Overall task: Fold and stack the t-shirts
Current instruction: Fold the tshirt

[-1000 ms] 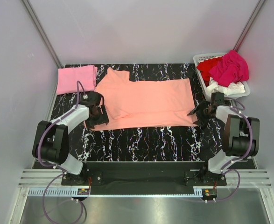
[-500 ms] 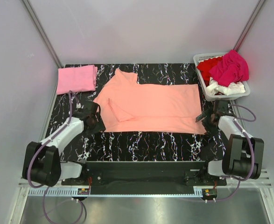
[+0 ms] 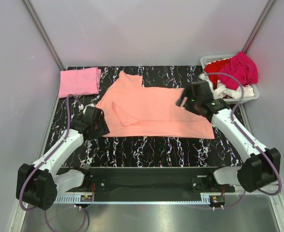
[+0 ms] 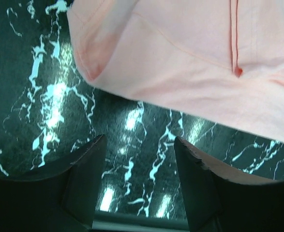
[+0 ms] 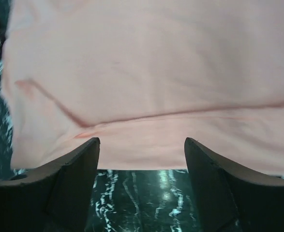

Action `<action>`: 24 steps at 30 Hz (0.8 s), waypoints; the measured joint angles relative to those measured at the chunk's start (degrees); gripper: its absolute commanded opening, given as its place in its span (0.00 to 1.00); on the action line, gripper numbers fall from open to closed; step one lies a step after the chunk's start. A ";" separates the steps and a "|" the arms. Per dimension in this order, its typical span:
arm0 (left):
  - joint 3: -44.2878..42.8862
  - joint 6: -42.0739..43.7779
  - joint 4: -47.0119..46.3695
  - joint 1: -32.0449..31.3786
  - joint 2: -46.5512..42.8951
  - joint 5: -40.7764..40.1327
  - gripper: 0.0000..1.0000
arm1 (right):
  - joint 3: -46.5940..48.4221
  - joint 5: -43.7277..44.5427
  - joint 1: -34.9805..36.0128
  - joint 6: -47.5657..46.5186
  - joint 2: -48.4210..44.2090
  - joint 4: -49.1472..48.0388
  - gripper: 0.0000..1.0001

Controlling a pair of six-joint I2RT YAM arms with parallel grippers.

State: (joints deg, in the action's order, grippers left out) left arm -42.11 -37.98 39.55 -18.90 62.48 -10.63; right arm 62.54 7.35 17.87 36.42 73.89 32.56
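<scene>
A salmon-orange t-shirt [image 3: 161, 110] lies spread flat on the black marbled table, with one sleeve folded in at its left. My left gripper [image 3: 99, 124] is open and empty at the shirt's near left corner, over bare table in the left wrist view [image 4: 139, 181], where the shirt [image 4: 180, 53] lies just beyond the fingertips. My right gripper [image 3: 185, 100] is open and empty, raised above the shirt's right part. In the right wrist view [image 5: 142, 181] it hovers over the shirt [image 5: 146, 72]. A light pink t-shirt [image 3: 79, 82] lies folded at the back left.
A white slatted basket [image 3: 252, 94] stands at the back right corner, holding a magenta shirt [image 3: 239, 68], a red one [image 3: 214, 68] and a white one [image 3: 228, 90]. Grey walls close in the table at the back and sides.
The right arm has let go of the shirt's right hem, risen and swung left over the shirt. The left gripper has drawn back a little. The shirt was pulled flatter a second ago.
</scene>
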 measured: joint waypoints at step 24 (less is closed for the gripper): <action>2.40 1.95 -12.20 14.16 17.40 3.21 0.49 | 59.49 -1.01 35.17 -18.75 59.89 16.79 0.61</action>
State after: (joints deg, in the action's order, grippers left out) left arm -39.70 -36.03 27.35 -4.73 79.88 -7.42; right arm 122.04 6.35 53.04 17.67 133.78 49.34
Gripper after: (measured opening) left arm 0.504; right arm 0.616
